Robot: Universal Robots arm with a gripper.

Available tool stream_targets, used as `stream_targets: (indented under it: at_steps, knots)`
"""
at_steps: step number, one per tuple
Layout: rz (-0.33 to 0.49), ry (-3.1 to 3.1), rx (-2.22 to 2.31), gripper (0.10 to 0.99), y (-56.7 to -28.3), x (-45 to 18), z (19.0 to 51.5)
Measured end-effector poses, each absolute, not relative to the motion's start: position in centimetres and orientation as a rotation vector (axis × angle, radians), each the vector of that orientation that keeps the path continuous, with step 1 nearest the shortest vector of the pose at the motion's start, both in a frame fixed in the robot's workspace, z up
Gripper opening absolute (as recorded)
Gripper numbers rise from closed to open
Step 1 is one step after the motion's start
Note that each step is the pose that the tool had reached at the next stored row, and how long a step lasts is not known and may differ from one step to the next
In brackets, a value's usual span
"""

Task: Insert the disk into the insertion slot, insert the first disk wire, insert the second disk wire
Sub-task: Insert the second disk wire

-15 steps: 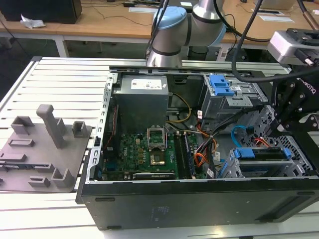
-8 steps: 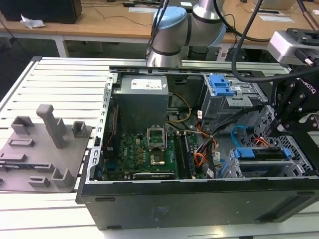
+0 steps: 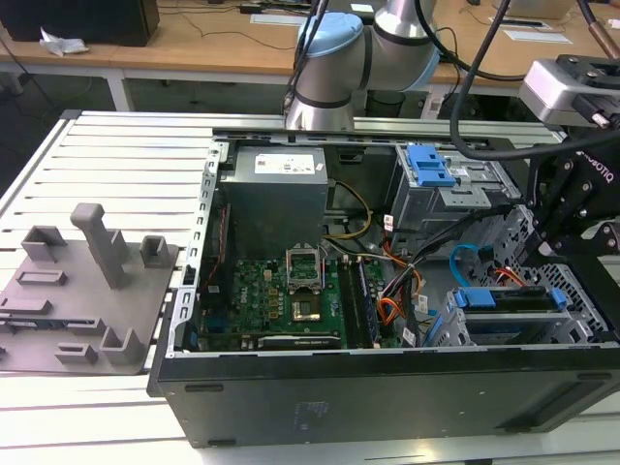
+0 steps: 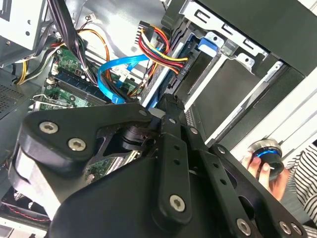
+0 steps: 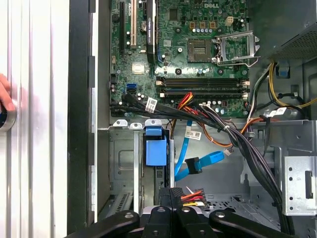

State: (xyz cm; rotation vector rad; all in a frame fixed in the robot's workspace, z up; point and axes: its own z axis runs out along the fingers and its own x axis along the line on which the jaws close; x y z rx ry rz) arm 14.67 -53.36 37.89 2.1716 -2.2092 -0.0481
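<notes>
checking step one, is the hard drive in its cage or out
In. The blue-framed hard drive sits between the walls of the silver cage, not lying loose outside it.

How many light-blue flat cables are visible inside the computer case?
1. The light-blue cable loops beside the blue plastic carrier and near the black wire bundle, which may hide others.

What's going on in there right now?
The arm's pincer is down inside the open computer case. The hard drive in its blue frame already sits in the metal drive cage. The pincer is at the plug of the red, orange and black wire bundle, by the drive's end. The light-blue cable loops nearby.
</notes>
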Motion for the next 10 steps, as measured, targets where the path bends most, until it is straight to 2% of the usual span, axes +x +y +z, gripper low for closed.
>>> stream_targets:
  at_steps: [2, 3, 4, 8, 10]
  knots:
    - [-0.048, -2.209, 2.172, 0.235, -53.4, 14.7, 37.9]
    - [-0.048, -2.209, 2.172, 0.235, -53.4, 14.7, 37.9]
    - [-0.048, -2.209, 2.171, 0.302, -53.4, 14.7, 37.9]
    - [-0.048, -2.209, 2.171, 0.302, -52.1, 14.7, 37.9]
    - [-0.048, -2.207, 2.173, 0.302, -50.6, 14.7, 37.9]
